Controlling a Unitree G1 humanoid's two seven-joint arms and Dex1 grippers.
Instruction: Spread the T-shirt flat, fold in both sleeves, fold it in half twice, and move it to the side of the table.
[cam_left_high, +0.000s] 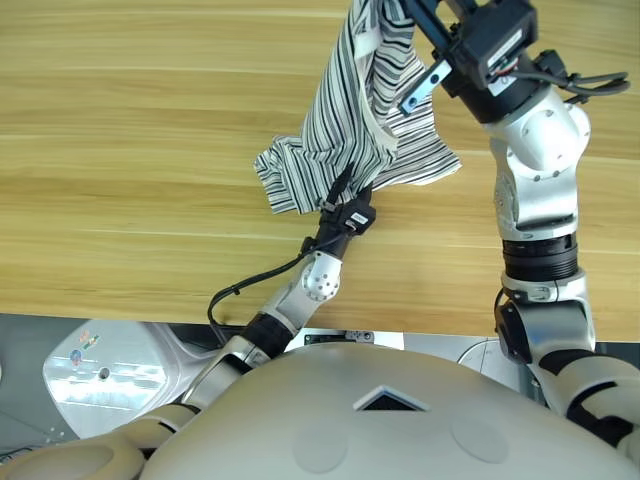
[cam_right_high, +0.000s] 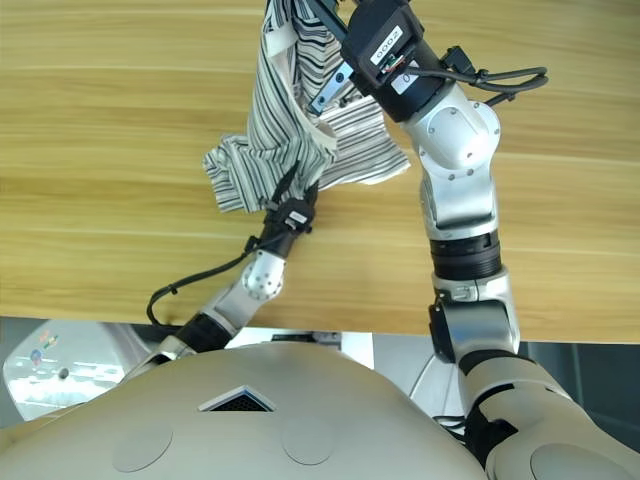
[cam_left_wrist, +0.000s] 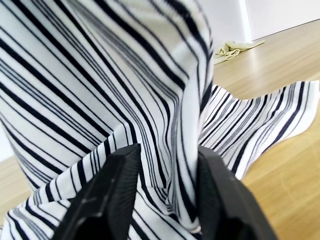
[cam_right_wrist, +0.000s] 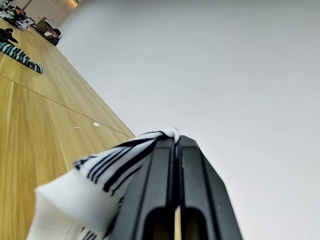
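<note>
The black-and-white striped T-shirt (cam_left_high: 340, 130) hangs bunched above the wooden table (cam_left_high: 120, 150), its lower edge draped near the middle. High at the far side, my right gripper (cam_right_wrist: 175, 142) is shut on a pinch of its fabric. Lower down, toward the near edge, my left gripper (cam_left_high: 340, 195) is closing on the hanging cloth; in the left wrist view a fold of striped cloth (cam_left_wrist: 125, 75) lies between its black fingers (cam_left_wrist: 115, 185). The shirt's sleeves and collar are lost in the folds.
The table's front edge (cam_left_high: 120, 312) runs just behind my left elbow. Bare wood lies to the left and right of the shirt. A pale yellow cloth (cam_left_wrist: 235, 47) and a green striped garment (cam_right_wrist: 20, 57) lie far off.
</note>
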